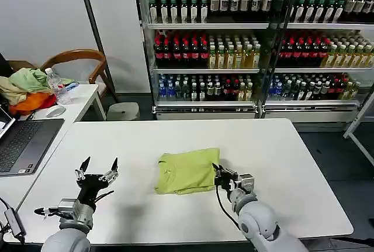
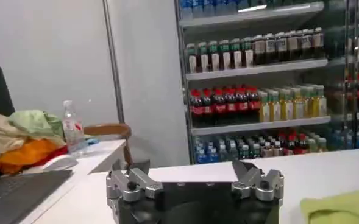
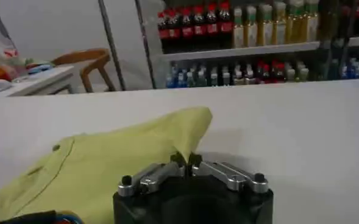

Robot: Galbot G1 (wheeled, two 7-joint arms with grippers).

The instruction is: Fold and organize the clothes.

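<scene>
While the right gripper pinches the lime-green soft cotton T-shirt hem mid-frame, carry it flat across; left gripper idles spread, lower left.

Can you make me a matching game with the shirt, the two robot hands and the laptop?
Things:
1. T-shirt
2. left gripper
3. right gripper
4. laptop

States:
A. open, above bare table
B. folded, lime green, mid-table
C. on the side desk
D. pinching the shirt's edge

Pairs: 1-B, 2-A, 3-D, 4-C
</scene>
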